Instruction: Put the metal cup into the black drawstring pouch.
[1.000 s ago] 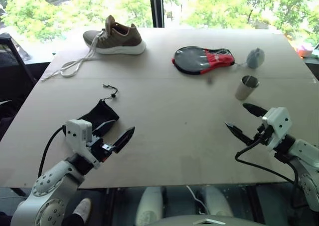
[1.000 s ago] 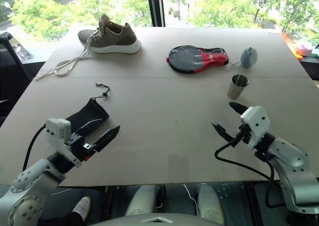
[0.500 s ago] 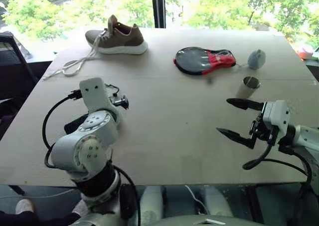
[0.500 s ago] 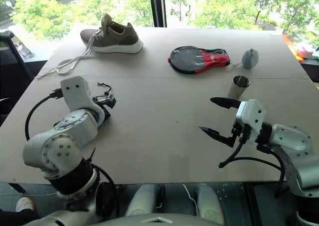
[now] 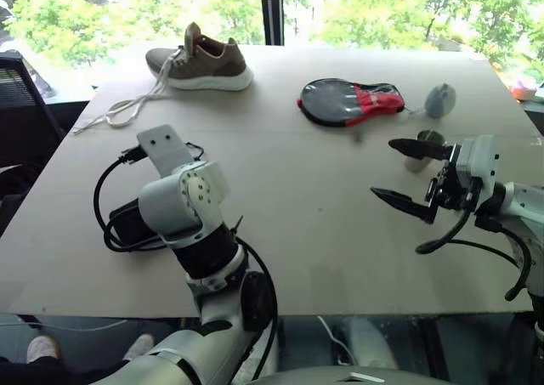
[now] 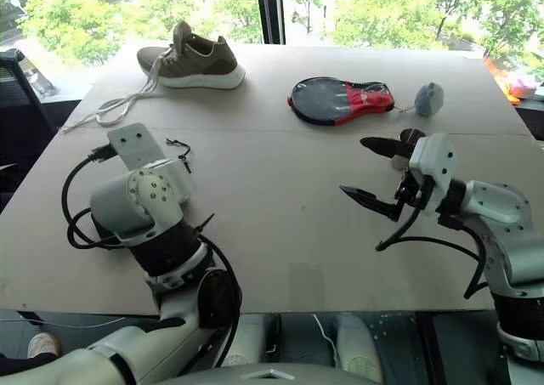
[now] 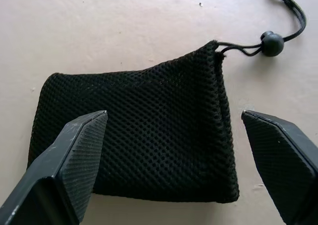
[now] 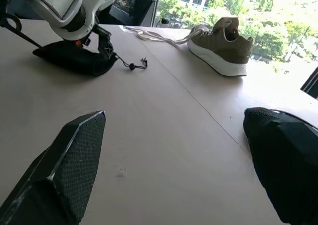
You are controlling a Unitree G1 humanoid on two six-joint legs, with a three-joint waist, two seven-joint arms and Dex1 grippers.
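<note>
I see the small black mesh drawstring pouch (image 7: 134,135) lying flat on the pale tan surface (image 5: 297,189) at the near left, its thin cord and round bead toggle (image 7: 272,42) trailing off the gathered mouth. My left end effector (image 7: 174,160) hangs just above the pouch with its two black fingers spread wide, one over each side of the fabric; I cannot tell whether they touch it. On the right, my right end effector (image 5: 406,174) is raised over the surface, its fingers wide apart and gripping nothing. The small shiny silver steel cup (image 5: 419,150) stands just behind that end effector's far finger, mostly hidden by it, well apart from the pouch. Farther back I see a black-and-red round paddle case (image 5: 350,101) with a grey-blue rounded lump (image 5: 439,99) to its right, and at the far left an olive-brown sneaker with a white sole (image 5: 200,61), its white laces trailing toward the near left.
</note>
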